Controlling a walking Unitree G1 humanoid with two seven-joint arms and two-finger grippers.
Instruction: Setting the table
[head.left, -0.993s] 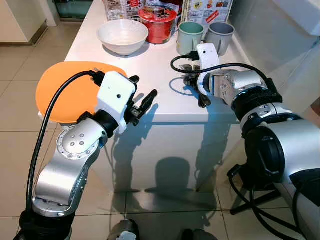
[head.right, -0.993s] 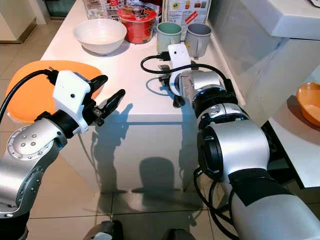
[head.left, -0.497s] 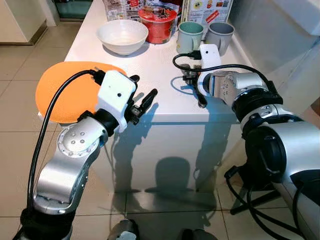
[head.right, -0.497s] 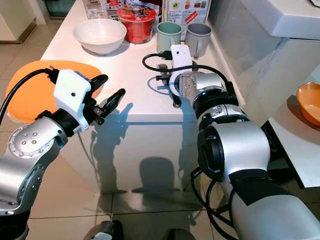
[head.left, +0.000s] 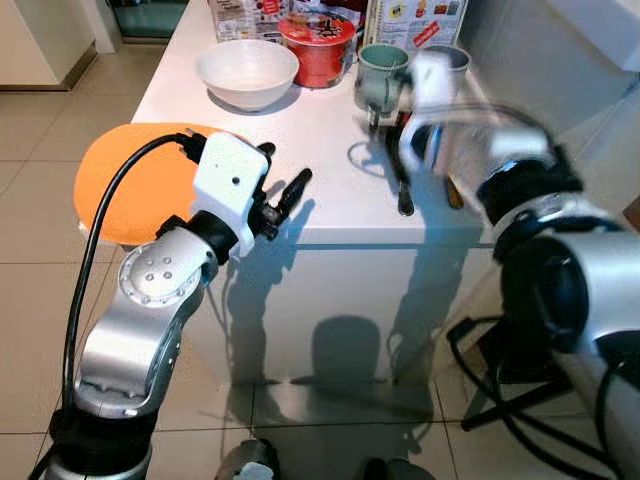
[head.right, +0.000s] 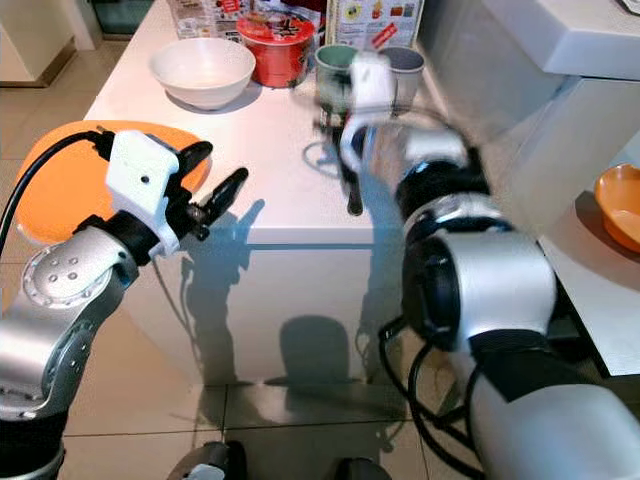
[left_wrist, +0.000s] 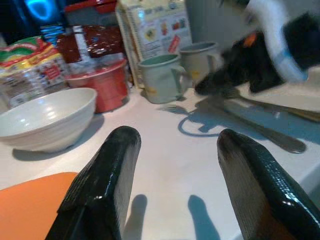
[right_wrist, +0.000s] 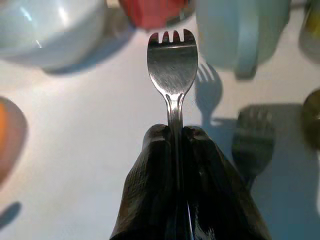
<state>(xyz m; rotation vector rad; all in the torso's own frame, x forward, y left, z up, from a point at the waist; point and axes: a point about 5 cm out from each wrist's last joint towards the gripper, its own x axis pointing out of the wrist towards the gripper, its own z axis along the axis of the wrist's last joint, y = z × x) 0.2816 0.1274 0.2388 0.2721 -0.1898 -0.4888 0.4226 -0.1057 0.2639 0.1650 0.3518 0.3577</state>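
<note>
Steel catches my eye first: my right gripper (right_wrist: 175, 145) has its two black fingers pinched tight on the handle of one fork (right_wrist: 172, 67), tines pointing out over the white table (head.left: 320, 190), lifted clear so its shadow falls on the tabletop beside the green mug (right_wrist: 240, 30). In the head views that right arm is smeared with motion blur above the table's near right part, so I read the grip from the wrist camera alone. On the table beside it I can see at least one more long utensil (head.left: 400, 185) lying flat; the blur keeps me from counting them surely. My left gripper (head.left: 282, 190) hangs at the table's near edge, fingers (left_wrist: 110, 170) spread wide with nothing between them, next to the single orange placemat (head.left: 125, 190) that overhangs the left side. Further back I count one white bowl (head.left: 247, 70), one red lidded noodle cup (head.left: 318, 45), and two mugs side by side, the green mug and a grey mug (head.right: 405, 62). Packets and boxes (left_wrist: 150, 35) stand along the far end.
</note>
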